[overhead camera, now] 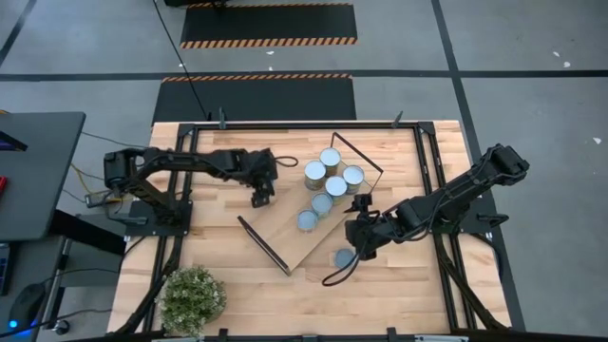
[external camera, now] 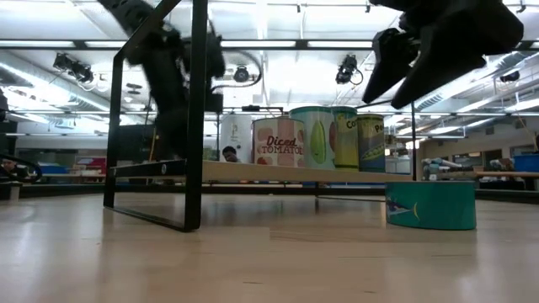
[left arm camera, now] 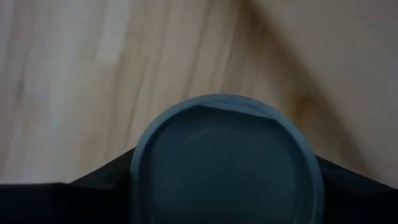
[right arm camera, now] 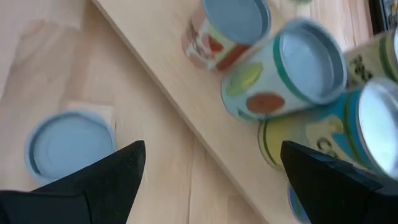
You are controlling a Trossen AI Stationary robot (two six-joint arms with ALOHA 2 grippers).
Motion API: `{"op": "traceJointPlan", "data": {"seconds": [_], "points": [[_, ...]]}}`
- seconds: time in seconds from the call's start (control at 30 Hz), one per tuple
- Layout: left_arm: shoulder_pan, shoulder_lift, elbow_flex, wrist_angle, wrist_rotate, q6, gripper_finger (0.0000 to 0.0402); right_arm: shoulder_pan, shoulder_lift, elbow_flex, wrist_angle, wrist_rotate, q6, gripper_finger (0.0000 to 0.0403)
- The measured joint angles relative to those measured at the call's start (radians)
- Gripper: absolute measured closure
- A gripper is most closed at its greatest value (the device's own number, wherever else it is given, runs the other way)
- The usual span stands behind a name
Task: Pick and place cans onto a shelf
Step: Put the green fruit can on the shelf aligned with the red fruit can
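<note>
Shelf (overhead camera: 285, 223): light-wood board, black frames at short ends, lying diagonally mid-table. Six cans upright on its far-right part, labels include diced tomato (external camera: 279, 141). One squat teal can (overhead camera: 343, 257) stands on the tabletop just beside the shelf's near-right edge.

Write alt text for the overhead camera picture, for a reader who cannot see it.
Six small round silvery-topped metal cans cluster on a light-wood shelf board with black end frames, lying at an angle on a plank table. The right tool hangs beside a seventh can on the table; the left tool hovers at the board's far edge.
</note>
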Motion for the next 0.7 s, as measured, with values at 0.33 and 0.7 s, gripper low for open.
{"op": "traceJointPlan", "data": {"seconds": [0.33, 0.7], "points": [[-0.087, 0.013, 0.183, -0.064, 0.093, -0.025, 0.0110, 0.002, -0.033, 0.022, -0.114, 0.027, 0.072, 0.0021], [-0.191, 0.137, 0.182, 0.114, 0.185, -0.038, 0.0110, 0.002, -0.037, 0.022, -0.100, 0.030, 0.064, 0.0021]]}}
